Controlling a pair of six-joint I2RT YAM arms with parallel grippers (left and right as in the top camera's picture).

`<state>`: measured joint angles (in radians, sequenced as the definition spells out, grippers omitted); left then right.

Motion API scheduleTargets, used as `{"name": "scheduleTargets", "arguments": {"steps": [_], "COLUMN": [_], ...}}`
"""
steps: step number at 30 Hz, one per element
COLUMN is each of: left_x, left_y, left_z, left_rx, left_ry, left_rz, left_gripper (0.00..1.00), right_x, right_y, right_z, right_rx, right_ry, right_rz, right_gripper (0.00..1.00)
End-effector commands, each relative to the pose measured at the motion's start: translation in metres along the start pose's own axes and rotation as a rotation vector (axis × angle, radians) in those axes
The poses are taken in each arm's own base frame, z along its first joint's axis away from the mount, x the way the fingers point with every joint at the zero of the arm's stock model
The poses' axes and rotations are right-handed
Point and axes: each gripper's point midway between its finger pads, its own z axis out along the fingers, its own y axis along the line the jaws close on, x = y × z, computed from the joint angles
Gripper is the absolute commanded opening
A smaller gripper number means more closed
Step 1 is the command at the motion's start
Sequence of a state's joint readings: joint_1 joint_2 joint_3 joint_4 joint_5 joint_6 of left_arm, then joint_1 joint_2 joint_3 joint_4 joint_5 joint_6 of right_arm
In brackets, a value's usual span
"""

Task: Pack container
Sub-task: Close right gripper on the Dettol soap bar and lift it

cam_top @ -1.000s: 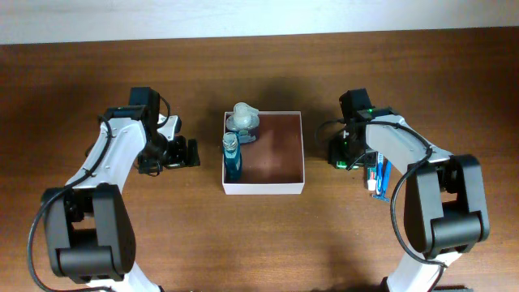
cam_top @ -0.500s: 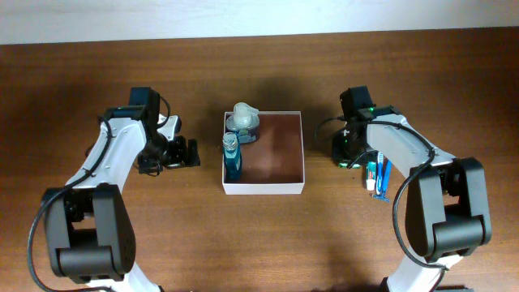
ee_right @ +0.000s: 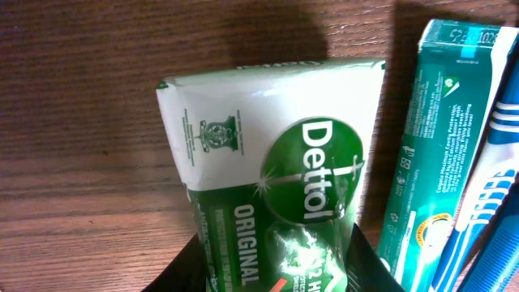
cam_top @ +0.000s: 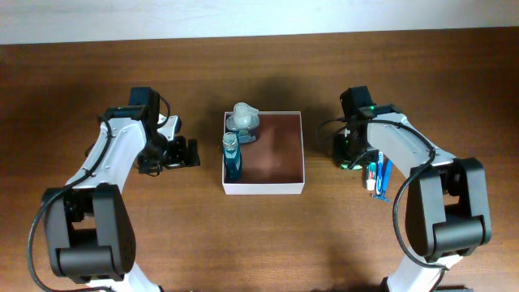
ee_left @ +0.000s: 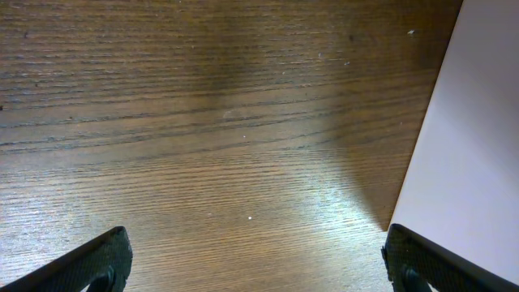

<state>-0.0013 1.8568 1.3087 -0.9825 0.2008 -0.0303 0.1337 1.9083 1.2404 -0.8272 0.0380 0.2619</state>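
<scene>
The container, a white-walled square box with a reddish-brown floor, sits mid-table. A blue bottle and a pale clear bottle stand along its left side. My right gripper is to the right of the box, shut on a green and white Dettol soap pack, with a black finger against each side of it. My left gripper rests open just left of the box, its fingers wide apart over bare wood. The box's white outer wall is beside its right finger.
A green toothpaste tube and a blue toothbrush pack lie right beside the soap, also seen in the overhead view as a tube and brush. The wood table extends all round; a pale wall edge runs along the back.
My right gripper's jaws have closed onto the soap pack and the wrist has shifted slightly. The left arm, box and bottles are unchanged.
</scene>
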Motion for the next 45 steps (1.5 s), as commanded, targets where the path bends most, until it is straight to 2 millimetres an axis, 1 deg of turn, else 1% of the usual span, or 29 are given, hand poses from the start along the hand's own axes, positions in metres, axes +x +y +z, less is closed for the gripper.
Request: {"name": "scheduleTargets", "arguments": {"steps": [1,9,12,17,28,29,30,31,33,34,39,43,45], "left_x": [0.001,0.001,0.001,0.001,0.001,0.001,0.001,0.001,0.001,0.001,0.001,0.001,0.001], "left_y": [0.001,0.001,0.001,0.001,0.001,0.001,0.001,0.001,0.001,0.001,0.001,0.001,0.001], "left_z": [-0.001,-0.001,-0.001,-0.001,-0.001,-0.001,-0.001,-0.001,-0.001,-0.001,-0.001,-0.001,-0.001], "left_rx": [0.000,0.000,0.000,0.000,0.000,0.000,0.000,0.000,0.000,0.000,0.000,0.000,0.000], "left_ry": [0.000,0.000,0.000,0.000,0.000,0.000,0.000,0.000,0.000,0.000,0.000,0.000,0.000], "left_rz": [-0.007,-0.007,-0.007,-0.007,-0.007,-0.007,-0.007,-0.007,-0.007,-0.007,-0.007,-0.007,-0.007], "left_gripper": [0.99,0.99,0.99,0.99,0.99,0.99,0.99,0.99,0.99,0.99,0.99,0.99,0.99], "right_x": [0.002,0.000,-0.004,-0.007,-0.005,-0.006,-0.007,-0.007,-0.007,-0.007,-0.005,-0.007,-0.009], "right_y": [0.002,0.002,0.003,0.004,0.011,0.011,0.012,0.012,0.012,0.012,0.012,0.012,0.012], "right_z": [-0.002,-0.008,-0.013,-0.019,-0.023,-0.023,-0.023,-0.023,-0.023,-0.023,-0.024,-0.032,-0.040], "right_rx": [-0.003,-0.002,-0.003,-0.004,-0.004,-0.004,-0.005,-0.006,-0.006,-0.006,-0.004,-0.010,-0.017], "right_ry": [0.003,0.007,0.002,-0.002,-0.008,-0.010,-0.013,-0.014,-0.014,-0.014,-0.010,-0.031,-0.055], "right_rz": [-0.001,-0.001,-0.001,-0.001,-0.028,-0.028,-0.028,-0.028,-0.028,-0.028,-0.029,-0.028,-0.028], "right_gripper": [0.11,0.09,0.04,0.04,0.04,0.05,0.10,0.10,0.09,0.04,0.04,0.04,0.04]}}
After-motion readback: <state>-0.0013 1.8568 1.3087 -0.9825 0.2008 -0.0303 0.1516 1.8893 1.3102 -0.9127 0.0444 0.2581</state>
